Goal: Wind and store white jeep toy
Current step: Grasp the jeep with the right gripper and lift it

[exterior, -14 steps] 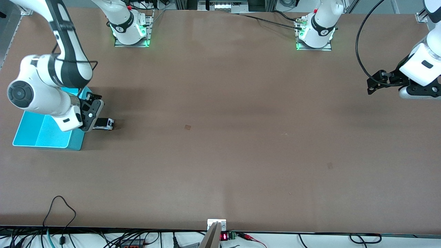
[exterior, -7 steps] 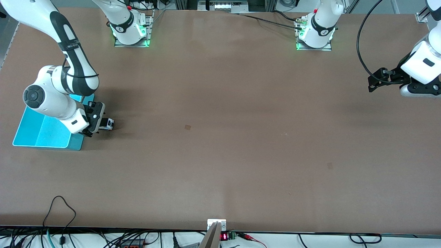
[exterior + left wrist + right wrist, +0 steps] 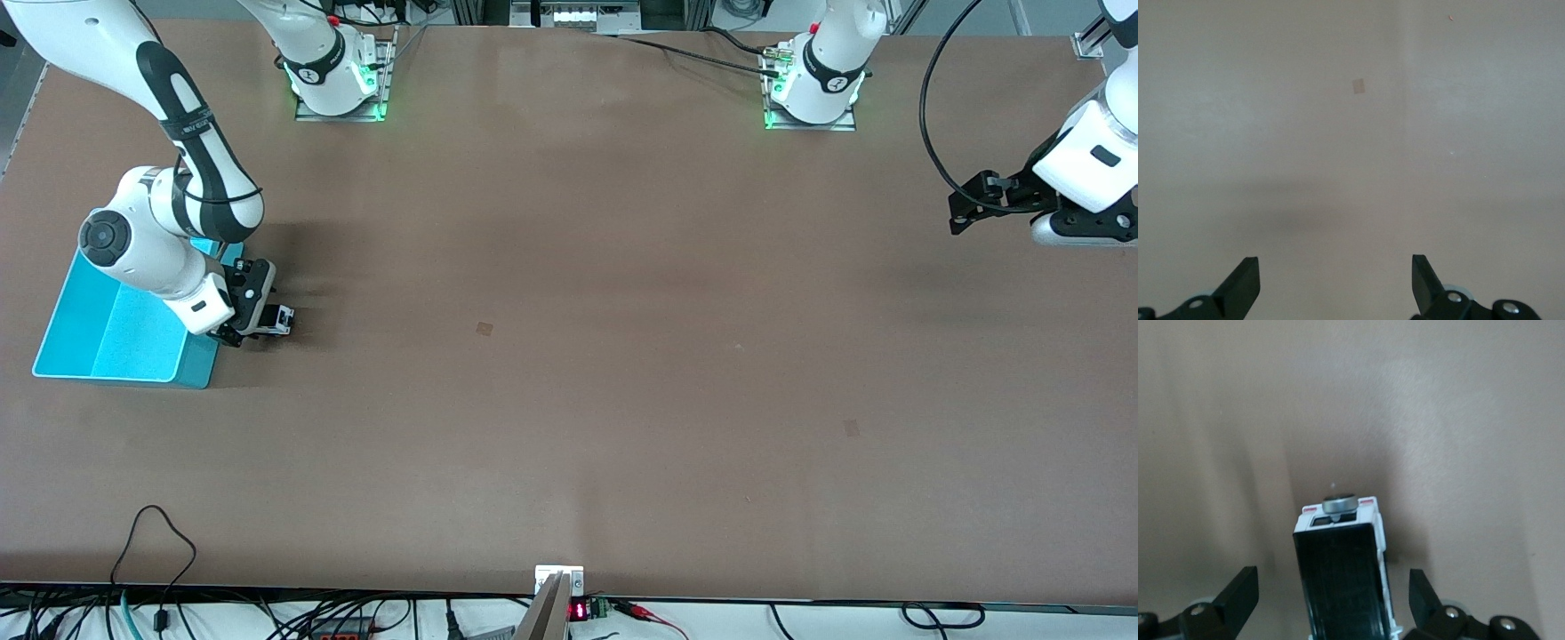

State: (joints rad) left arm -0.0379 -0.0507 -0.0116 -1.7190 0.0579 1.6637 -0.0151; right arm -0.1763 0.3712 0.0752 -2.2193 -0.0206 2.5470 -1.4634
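Right tool (image 3: 258, 322) down low at the bench (image 3: 569, 373), fingers spread wide, nothing clamped yet. White jeep toy (image 3: 277, 320) sitting on the bench squarely between those spread fingers, black roof panel running straight along the tool's axis in the right wrist view (image 3: 1345, 580). Spare wheel at the jeep's outer end, pointing away from the tool. Daylight on both flanks between fingertips (image 3: 1238, 593) and the toy's sides, so no contact so far. Lined up that way, most likely, so a straight squeeze lands on the flat flanks and leaves the wheels free to roll for winding.

Turquoise bin (image 3: 89, 342) just beside the tool, at the right arm's end of the bench, partly under the arm. Handy spot: a short carry once the winding is done, by the look of it.

Left tool (image 3: 965, 212) well apart, up over bare bench at the left arm's end, fingers parted and empty (image 3: 1335, 283). Waiting there, clear of the work. Only a small brown patch (image 3: 1359, 85) on the bench ahead of it.
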